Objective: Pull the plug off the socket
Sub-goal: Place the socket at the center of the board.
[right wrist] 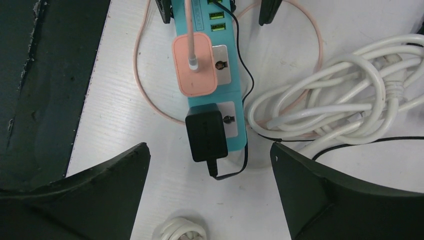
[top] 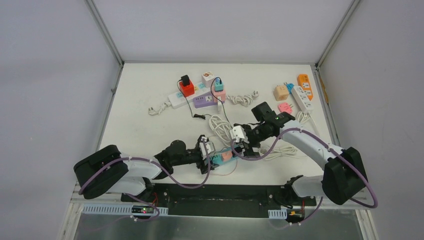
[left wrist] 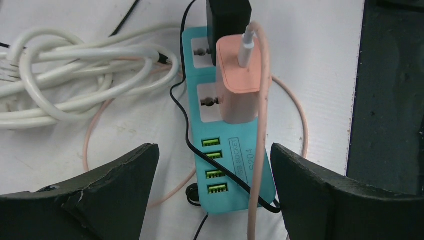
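While left hand gapes, pink plug (cable attached) sits in socket.

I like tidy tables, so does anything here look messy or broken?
Yes. The white cable lies in a tangled heap beside the teal power strip, with a thin black cord and a pink cord trailing across the strip. The fingers of the left gripper look whole.

White table, teal power strip at front, coiled white cable beside it
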Action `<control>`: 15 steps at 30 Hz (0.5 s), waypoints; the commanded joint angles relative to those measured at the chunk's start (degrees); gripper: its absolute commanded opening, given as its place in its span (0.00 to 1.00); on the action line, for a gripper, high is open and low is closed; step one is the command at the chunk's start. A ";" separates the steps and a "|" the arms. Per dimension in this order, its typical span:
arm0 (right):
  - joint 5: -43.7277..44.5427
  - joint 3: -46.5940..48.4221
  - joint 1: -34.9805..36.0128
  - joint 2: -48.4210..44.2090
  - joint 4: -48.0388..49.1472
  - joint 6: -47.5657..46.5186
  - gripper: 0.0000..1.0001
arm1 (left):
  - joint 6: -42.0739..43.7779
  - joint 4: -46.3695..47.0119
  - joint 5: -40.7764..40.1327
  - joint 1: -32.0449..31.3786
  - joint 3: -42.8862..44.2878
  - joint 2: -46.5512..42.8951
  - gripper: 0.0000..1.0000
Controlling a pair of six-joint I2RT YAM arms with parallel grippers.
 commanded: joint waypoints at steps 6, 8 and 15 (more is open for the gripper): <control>4.00 -0.57 3.82 2.57 6.15 3.67 0.89 | 3.94 3.49 2.18 -0.65 -0.40 -0.03 0.84; 4.64 -0.70 4.15 2.97 6.30 3.68 0.87 | 4.79 5.63 1.71 -1.33 -0.17 2.53 0.84; 6.74 -2.15 5.57 3.20 7.86 2.88 0.79 | 6.13 15.63 -0.87 -3.59 1.01 13.33 0.82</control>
